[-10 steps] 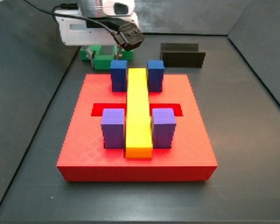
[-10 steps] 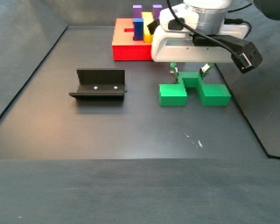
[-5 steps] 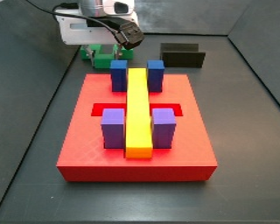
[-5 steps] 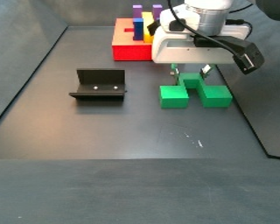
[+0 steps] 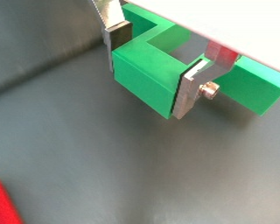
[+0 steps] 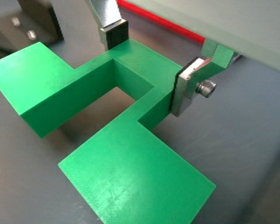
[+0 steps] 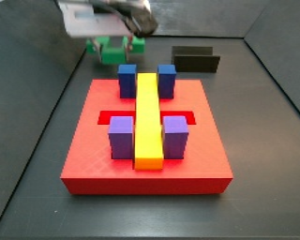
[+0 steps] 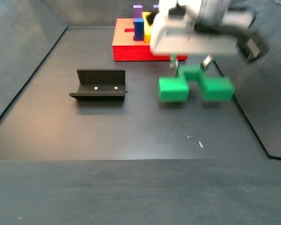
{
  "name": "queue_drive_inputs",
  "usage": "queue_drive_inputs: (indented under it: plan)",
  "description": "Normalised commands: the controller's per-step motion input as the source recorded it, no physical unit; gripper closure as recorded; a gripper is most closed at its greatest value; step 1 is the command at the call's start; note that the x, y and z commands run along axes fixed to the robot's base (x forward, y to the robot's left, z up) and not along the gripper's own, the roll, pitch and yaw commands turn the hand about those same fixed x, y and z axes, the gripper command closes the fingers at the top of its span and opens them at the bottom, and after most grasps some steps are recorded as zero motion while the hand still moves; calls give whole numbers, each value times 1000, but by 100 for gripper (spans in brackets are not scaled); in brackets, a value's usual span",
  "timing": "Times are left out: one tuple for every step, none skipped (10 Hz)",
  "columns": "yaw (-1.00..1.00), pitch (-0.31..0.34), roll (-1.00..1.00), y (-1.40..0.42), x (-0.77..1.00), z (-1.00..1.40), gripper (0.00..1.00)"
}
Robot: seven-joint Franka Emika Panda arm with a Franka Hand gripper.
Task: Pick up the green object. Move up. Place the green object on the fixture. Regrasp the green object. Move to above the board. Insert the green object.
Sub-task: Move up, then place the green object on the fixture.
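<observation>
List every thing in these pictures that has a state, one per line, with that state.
pincer: shut on the green object's middle bar, at the far end of the floor beyond the board.
green object: gripped, seemingly just off the floor.
fixture: bare, nothing on it.
board: bearing a yellow bar with blue and purple blocks; cross recess partly open.

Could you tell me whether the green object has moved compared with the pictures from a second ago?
Yes. In a side view the green object, held in the end effector, now sits higher against the fixture, apparently lifted off the floor.
</observation>
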Motion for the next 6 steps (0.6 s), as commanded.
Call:
queue_drive_inputs:
  plan:
    - [-20, -16, -13, -1, -33, 290, 100]
    - [0, 0, 6, 0, 0, -60, 100]
    - [-137, 3, -129, 0, 163, 43, 100]
    - [-294, 231, -111, 0, 534, 343, 100]
    - [-266, 31, -329, 0, 946, 366, 100]
    - [-291, 46, -449, 0, 923, 477, 100]
